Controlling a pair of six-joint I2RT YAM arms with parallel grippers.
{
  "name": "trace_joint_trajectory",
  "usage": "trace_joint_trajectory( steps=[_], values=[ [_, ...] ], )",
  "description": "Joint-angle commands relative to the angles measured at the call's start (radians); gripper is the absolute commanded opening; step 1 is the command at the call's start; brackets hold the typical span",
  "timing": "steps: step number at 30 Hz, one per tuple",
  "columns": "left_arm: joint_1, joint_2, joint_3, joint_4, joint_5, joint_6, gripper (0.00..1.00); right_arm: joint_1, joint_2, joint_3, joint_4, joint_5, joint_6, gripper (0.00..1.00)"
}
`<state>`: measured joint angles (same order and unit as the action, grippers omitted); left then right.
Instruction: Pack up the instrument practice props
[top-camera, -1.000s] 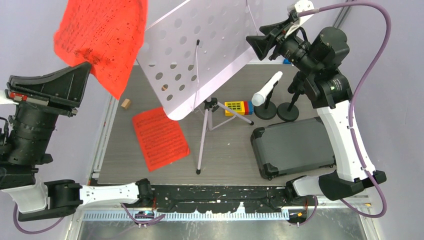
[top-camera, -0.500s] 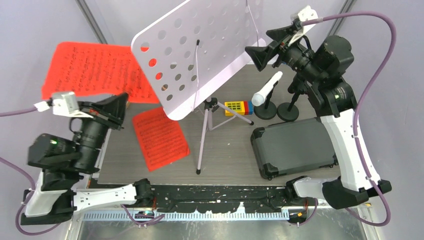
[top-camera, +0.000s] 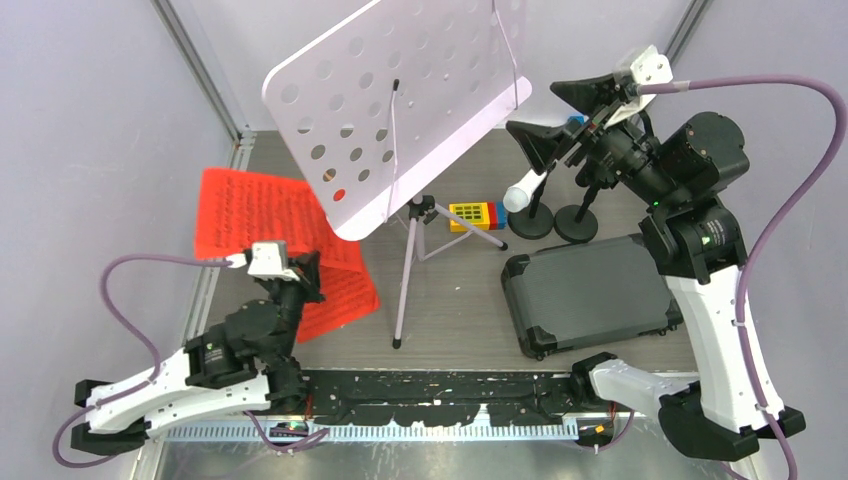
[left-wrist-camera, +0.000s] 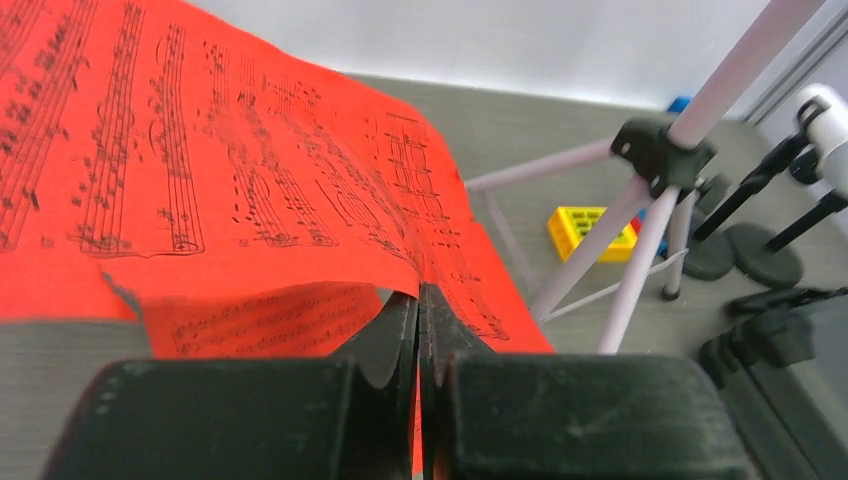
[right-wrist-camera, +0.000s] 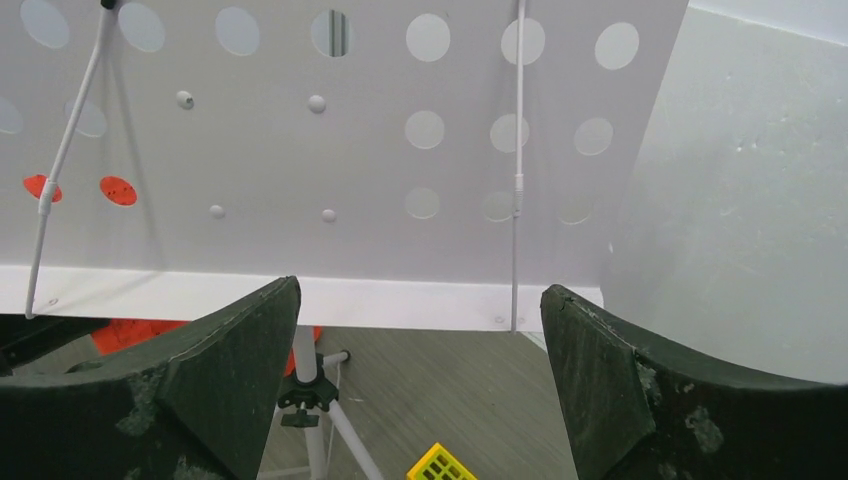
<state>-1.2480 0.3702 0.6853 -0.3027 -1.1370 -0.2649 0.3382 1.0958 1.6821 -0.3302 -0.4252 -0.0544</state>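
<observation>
At the left edge of the table (top-camera: 450, 310), a red sheet-music page (top-camera: 245, 210) is being pinched by the closed left gripper (top-camera: 308, 270); the right gripper (top-camera: 533, 110) is being held wide open beside the lilac music desk (top-camera: 400, 100)

Top external: high behind the near edge, looking down on the whole tabletop (top-camera: 450, 310). Left wrist: low, close over red pages (left-wrist-camera: 200, 180). Right wrist: close, facing music desk (right-wrist-camera: 330, 150). All share its tripod (left-wrist-camera: 650, 200).

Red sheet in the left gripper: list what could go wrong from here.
1. The left gripper pinches the red sheet only at its edge; pulling may tear it.
2. It overlaps the second red sheet, which could drag along.
3. The right gripper, open beside the music desk, might tip it.
</observation>
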Motion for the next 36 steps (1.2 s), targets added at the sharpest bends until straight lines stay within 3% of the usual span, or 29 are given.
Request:
trace_joint_trajectory(
  steps=[1, 6, 10, 13, 16, 19, 23, 27, 32, 36],
  values=[
    [0.006, 0.006, -0.011, -0.092, -0.064, -0.231, 0.0, -0.001, -0.02, -0.022, -0.017, -0.018, -0.008, 0.96],
    [0.066, 0.007, -0.022, -0.257, -0.001, -0.382, 0.0, -0.001, -0.05, -0.072, -0.011, -0.017, 0.012, 0.95],
    [0.191, 0.057, -0.037, -0.29, 0.202, -0.433, 0.0, -0.003, -0.066, -0.101, -0.004, -0.021, 0.026, 0.95],
    [0.382, 0.179, -0.039, -0.256, 0.502, -0.43, 0.0, -0.002, -0.071, -0.106, -0.01, -0.023, 0.028, 0.94],
    [0.682, 0.295, -0.048, -0.129, 0.854, -0.388, 0.0, -0.001, -0.077, -0.108, -0.02, -0.018, 0.025, 0.94],
    [0.93, 0.363, -0.042, -0.063, 1.112, -0.36, 0.0, -0.001, -0.085, -0.116, -0.024, -0.018, 0.024, 0.94],
    [1.125, 0.398, 0.006, -0.066, 1.372, -0.287, 0.0, -0.001, -0.095, -0.139, -0.021, -0.013, 0.021, 0.93],
    [1.206, 0.451, 0.074, -0.102, 1.548, -0.234, 0.0, -0.001, -0.084, -0.142, -0.015, -0.019, 0.027, 0.93],
    [1.222, 0.533, 0.134, -0.144, 1.81, -0.187, 0.0, -0.001, -0.067, -0.143, 0.0, -0.038, 0.046, 0.93],
    [1.227, 0.521, 0.14, -0.179, 1.819, -0.155, 0.0, -0.001, -0.063, -0.145, -0.001, -0.041, 0.049, 0.92]
  ],
)
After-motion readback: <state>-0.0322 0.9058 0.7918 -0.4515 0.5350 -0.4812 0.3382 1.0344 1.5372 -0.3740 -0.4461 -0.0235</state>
